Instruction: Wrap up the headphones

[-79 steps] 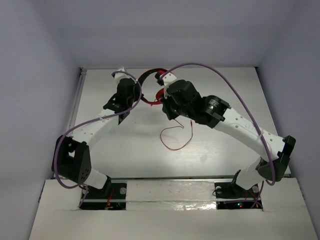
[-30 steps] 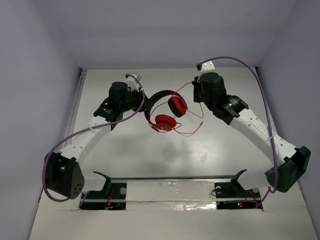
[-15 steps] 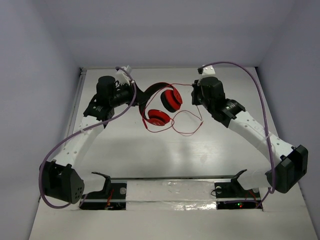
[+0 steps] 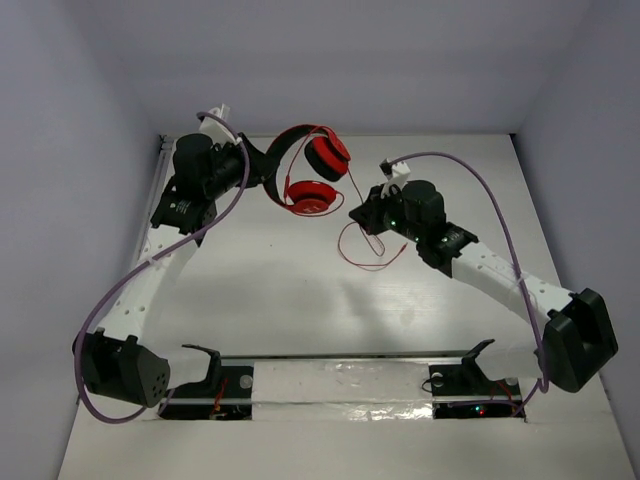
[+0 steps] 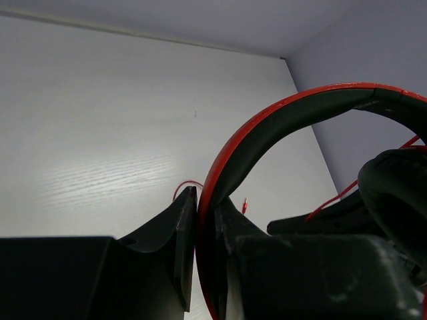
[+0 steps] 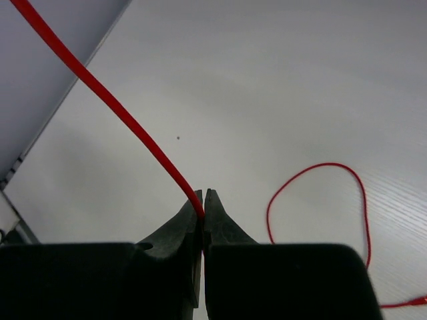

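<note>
One pair of headphones is held above the table's far edge. The left claw clamps the headband, and the two earcups point rightward. The right claw pinches the cord.

red headphones with black padding, thin red cord, white table.

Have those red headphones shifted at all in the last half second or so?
Yes. The headphones, held by the left gripper, have moved toward the far edge of the table and slightly left.
</note>
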You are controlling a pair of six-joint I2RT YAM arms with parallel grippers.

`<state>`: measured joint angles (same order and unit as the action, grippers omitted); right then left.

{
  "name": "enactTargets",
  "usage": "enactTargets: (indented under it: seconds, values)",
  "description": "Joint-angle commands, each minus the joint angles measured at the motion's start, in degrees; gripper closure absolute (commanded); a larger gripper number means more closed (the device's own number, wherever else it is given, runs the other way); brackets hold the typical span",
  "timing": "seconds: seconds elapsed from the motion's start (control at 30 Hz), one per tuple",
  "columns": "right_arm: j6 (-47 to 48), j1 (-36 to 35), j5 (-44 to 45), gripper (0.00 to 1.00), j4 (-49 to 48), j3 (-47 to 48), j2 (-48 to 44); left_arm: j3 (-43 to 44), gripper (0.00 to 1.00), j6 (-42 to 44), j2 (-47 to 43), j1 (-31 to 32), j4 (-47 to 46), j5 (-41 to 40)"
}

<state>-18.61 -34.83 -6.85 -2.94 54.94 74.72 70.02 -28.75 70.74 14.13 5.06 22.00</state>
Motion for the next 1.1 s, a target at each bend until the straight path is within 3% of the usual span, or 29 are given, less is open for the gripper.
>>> enactTargets:
  seconds: [0.0,0.13,0.23,0.27,0.33,0.43,0.57,0.77,0.87,1.07]
  values:
    - [-3.53,0.38,-10.71,0.98,-14.18,-2.11,1.47,4.68,1.00,-3.58,-2.19,-0.24,-2.07,-5.46]
    - [-7.66,0.38,-15.46,0.90,-25.76,-4.84,4.63,6.35,1.00,-6.04,-1.05,-0.24,-3.56,-4.25]
    - [-9.68,0.38,-18.01,0.76,-32.10,-5.28,8.23,6.89,1.00,-7.45,-0.69,-0.24,-4.44,-2.49]
    - [-10.12,0.38,-18.54,0.66,-33.26,-5.19,9.12,7.23,1.00,-7.55,-0.60,-0.24,-4.62,-1.97]
    - [-10.83,0.38,-19.68,0.63,-35.80,-4.93,10.70,7.50,1.00,-7.90,-0.34,-0.24,-4.09,-1.00]
    - [-11.27,0.38,-20.04,0.52,-38.27,-5.02,12.47,7.33,1.00,-8.77,-0.43,-0.24,-4.71,-0.20]
    - [-10.75,0.38,-20.48,0.43,-40.21,-4.93,13.52,7.24,1.00,-10.62,0.01,-0.24,-6.55,2.61]
    - [-11.97,0.38,-25.40,0.40,-44.78,-5.01,17.21,7.23,1.00,-13.43,0.10,-0.24,-8.22,3.84]
    - [-12.85,0.38,-25.76,0.31,-47.24,-6.94,18.97,8.99,1.00,-14.84,0.28,-0.24,-8.57,3.14]
    - [-13.03,0.38,-25.49,0.25,-49.09,-9.32,20.64,17.49,1.00,-15.20,1.85,-0.77,-6.91,2.78]
